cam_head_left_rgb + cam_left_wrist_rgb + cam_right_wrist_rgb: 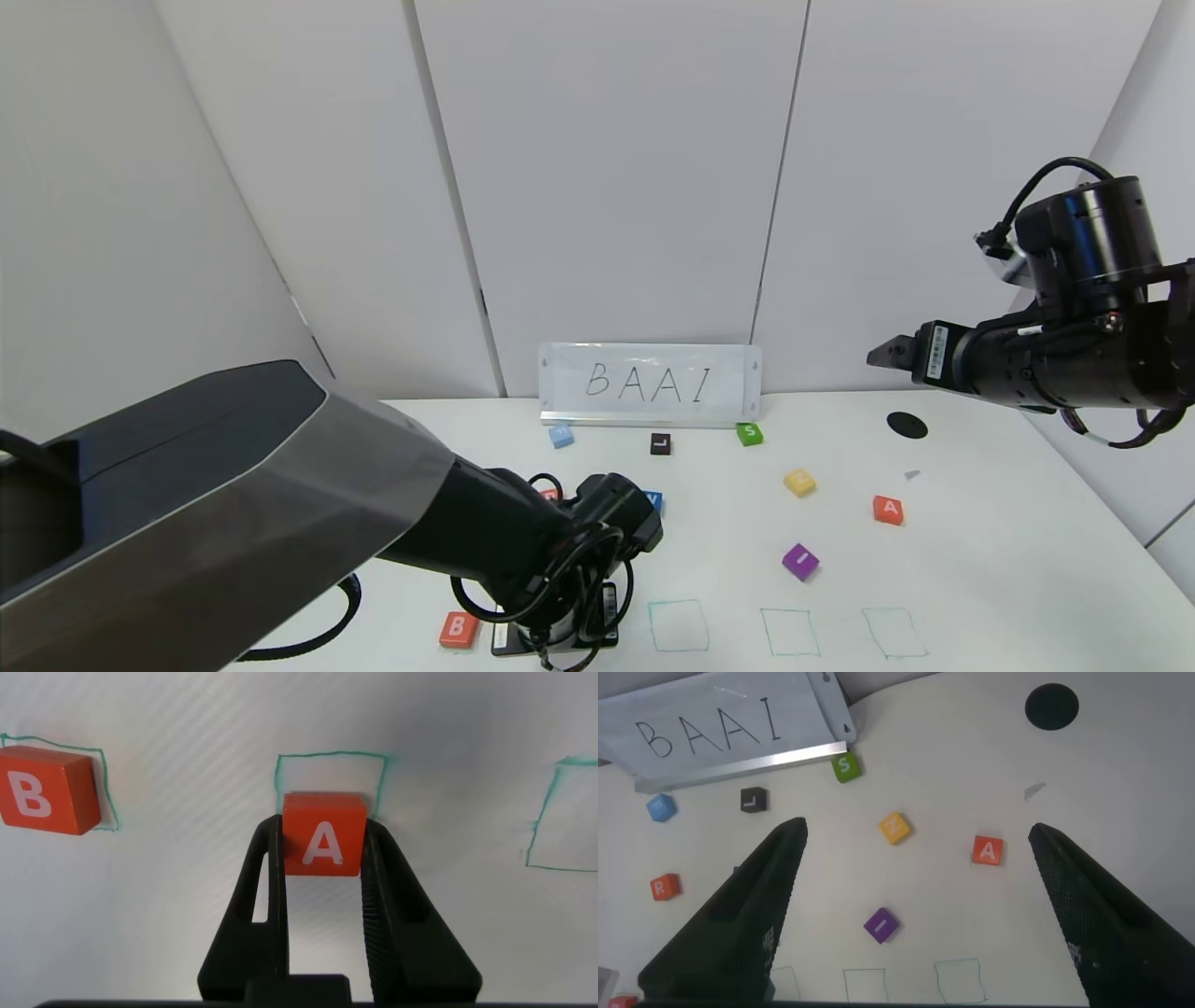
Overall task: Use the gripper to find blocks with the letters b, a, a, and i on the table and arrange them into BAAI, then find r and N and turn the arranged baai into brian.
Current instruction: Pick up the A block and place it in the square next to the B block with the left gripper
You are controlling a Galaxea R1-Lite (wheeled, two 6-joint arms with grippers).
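Left gripper (322,849) clamps A block (322,833) — overlapping square outline (331,758).

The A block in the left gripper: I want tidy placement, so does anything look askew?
Slightly. The A block, held between the left gripper's fingers, overlaps the near edge of its green square rather than sitting inside.
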